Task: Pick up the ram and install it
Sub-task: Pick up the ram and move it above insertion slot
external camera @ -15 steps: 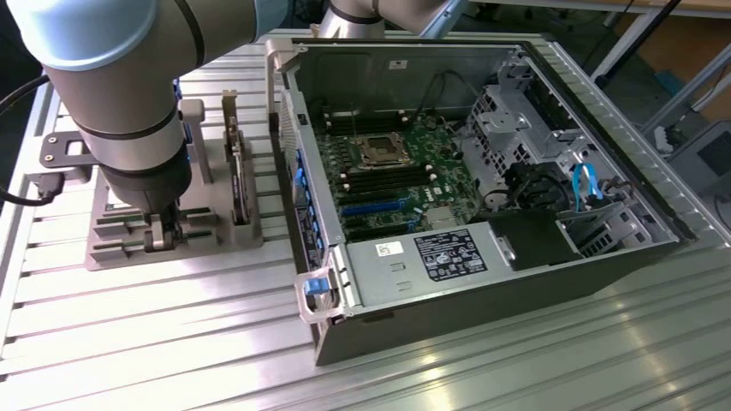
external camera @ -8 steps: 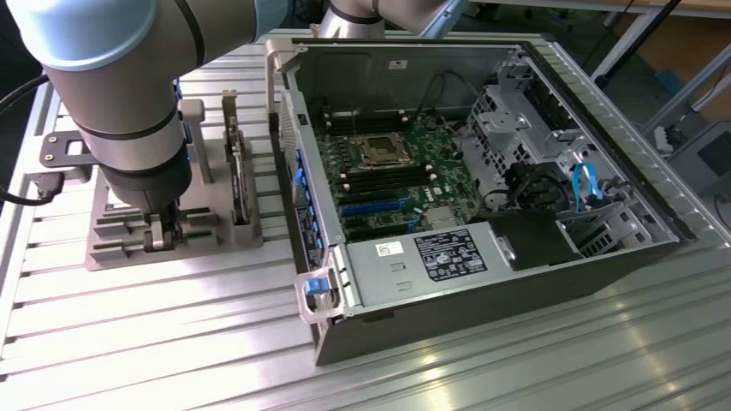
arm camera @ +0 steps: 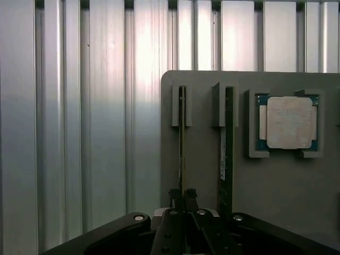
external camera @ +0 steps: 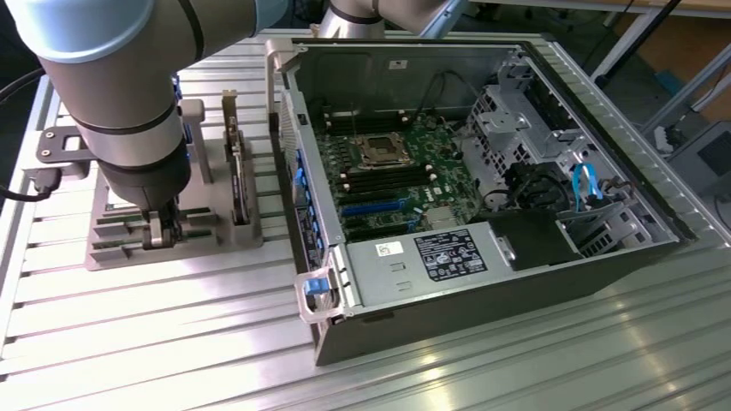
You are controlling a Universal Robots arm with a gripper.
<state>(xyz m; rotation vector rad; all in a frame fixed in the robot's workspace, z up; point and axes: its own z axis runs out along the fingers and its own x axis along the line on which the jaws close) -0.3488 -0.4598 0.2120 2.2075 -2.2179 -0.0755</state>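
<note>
In the wrist view the ram (arm camera: pixel 182 139) stands on edge in a slot of the grey holder (arm camera: pixel 202 175), a thin green stick seen from above. My gripper (arm camera: pixel 183 197) is shut on the middle of that stick, one finger on each side. A second green stick (arm camera: pixel 228 154) stands in the neighbouring slot. In the exterior view the gripper (external camera: pixel 160 233) reaches straight down into the holder (external camera: pixel 115 254) at the exterior view's left, beside the open computer case (external camera: pixel 342 282). The motherboard's long memory slots (external camera: pixel 372 180) lie inside the case.
A square silver processor (arm camera: pixel 289 122) rests in a pocket of the holder. A dark expansion card (external camera: pixel 236 167) stands upright in the holder between the arm and the case. Drive cages and blue cables (external camera: pixel 585 184) fill the case's far side. Everything sits on a ribbed aluminium table (external camera: pixel 171 342).
</note>
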